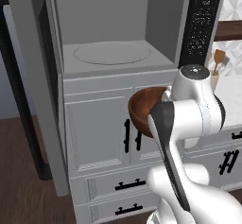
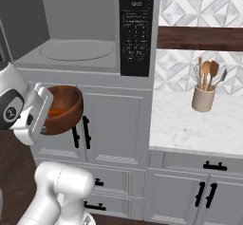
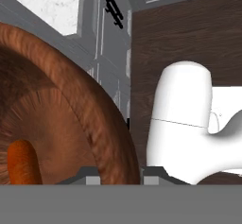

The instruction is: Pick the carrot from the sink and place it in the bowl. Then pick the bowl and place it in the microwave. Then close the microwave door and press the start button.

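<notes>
Nearest the hand camera, the bowl (image 3: 71, 119) rim passed between the two fingertips (image 3: 87, 179) of the gripper (image 3: 118, 178), which was clenched on its wall. Inside the bowl lay the carrot (image 3: 21, 164), just beside the held rim. Bowl and gripper hung in front of the cabinet doors (image 2: 114, 124), below the open microwave (image 1: 113, 24).
</notes>
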Tool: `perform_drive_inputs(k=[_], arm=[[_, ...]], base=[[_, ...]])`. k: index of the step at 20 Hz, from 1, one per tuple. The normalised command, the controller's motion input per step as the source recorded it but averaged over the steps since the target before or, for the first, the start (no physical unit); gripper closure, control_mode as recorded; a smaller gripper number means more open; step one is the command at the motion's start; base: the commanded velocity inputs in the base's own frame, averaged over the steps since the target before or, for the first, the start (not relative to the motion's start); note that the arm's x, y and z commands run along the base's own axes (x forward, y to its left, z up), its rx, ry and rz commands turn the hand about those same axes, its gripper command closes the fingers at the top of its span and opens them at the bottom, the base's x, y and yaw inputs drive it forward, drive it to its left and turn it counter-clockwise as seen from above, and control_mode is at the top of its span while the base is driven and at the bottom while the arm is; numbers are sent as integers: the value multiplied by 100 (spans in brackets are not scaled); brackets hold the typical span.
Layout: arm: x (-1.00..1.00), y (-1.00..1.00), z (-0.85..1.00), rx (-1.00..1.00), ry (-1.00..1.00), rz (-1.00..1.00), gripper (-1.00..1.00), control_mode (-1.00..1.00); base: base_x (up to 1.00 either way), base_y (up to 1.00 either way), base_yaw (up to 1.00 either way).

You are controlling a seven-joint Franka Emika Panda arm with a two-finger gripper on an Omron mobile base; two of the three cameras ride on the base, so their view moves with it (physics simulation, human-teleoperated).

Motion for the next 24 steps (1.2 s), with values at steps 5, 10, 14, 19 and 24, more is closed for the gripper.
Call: perform_drive_inputs(k=[5,10,14,19,24], arm=[[0,0,0,0,0,0,100,100],[0,0,0,0,0,0,100,100],[0,0,0,0,0,0,100,100],[0,0,0,0,0,0,100,100],[0,0,0,0,0,0,100,100]], base=[[33,4,20],[39,3,3],[33,0,0],[33,0,0],[16,0,0]])
